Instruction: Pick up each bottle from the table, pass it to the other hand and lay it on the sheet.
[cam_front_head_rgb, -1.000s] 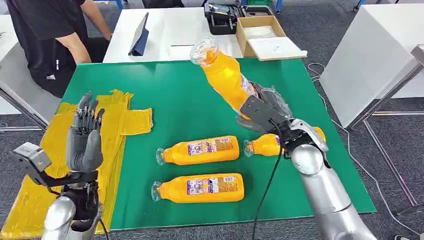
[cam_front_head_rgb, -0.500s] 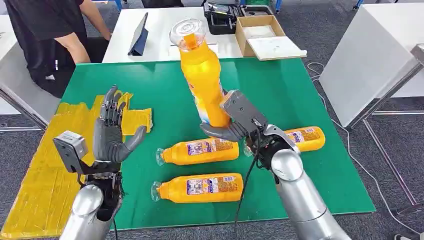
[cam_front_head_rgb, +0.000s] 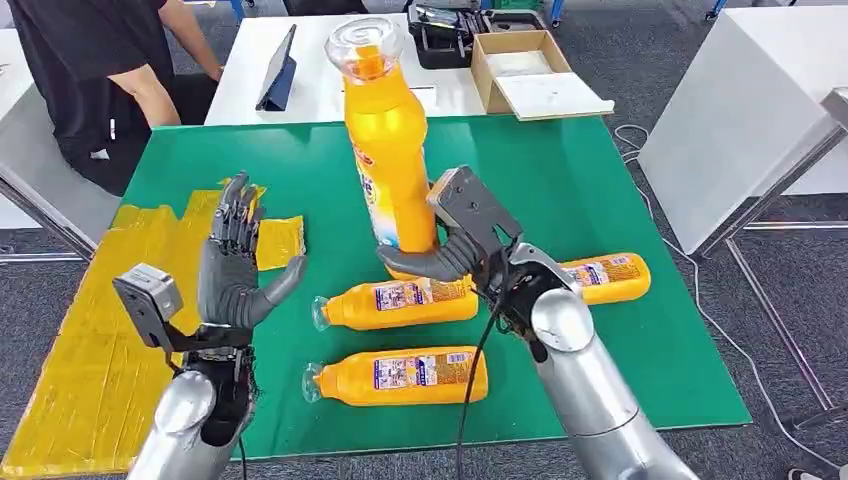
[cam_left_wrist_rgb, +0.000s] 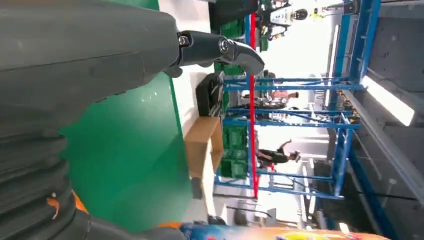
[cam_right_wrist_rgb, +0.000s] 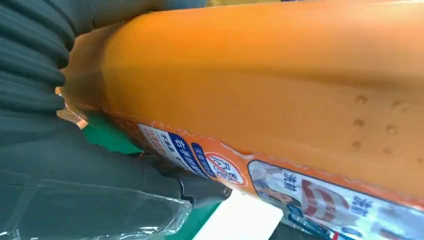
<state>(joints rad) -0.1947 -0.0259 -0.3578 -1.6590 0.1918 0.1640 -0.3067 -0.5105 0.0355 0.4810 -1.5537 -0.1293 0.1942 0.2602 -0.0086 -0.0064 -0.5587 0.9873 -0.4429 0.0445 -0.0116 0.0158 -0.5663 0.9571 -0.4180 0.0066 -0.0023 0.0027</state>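
Above the table (cam_front_head_rgb: 600, 180): bottle (cam_front_head_rgb: 388, 150), upright, gripped by right robot hand (cam_front_head_rgb: 455, 245).
Left robot hand (cam_front_head_rgb: 235, 270), at 9 o'clock of bottle, spread wide, holding nothing.

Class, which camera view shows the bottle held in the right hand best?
The head view: the whole held bottle stands upright in the right hand. The right wrist view shows its side and label close up; the left wrist view a sliver.

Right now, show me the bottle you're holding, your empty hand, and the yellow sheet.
held bottle (cam_front_head_rgb: 388, 160), head view, orange body.
left hand (cam_front_head_rgb: 232, 275), head view, palm.
yellow sheet (cam_front_head_rgb: 75, 360), head view, bare middle.
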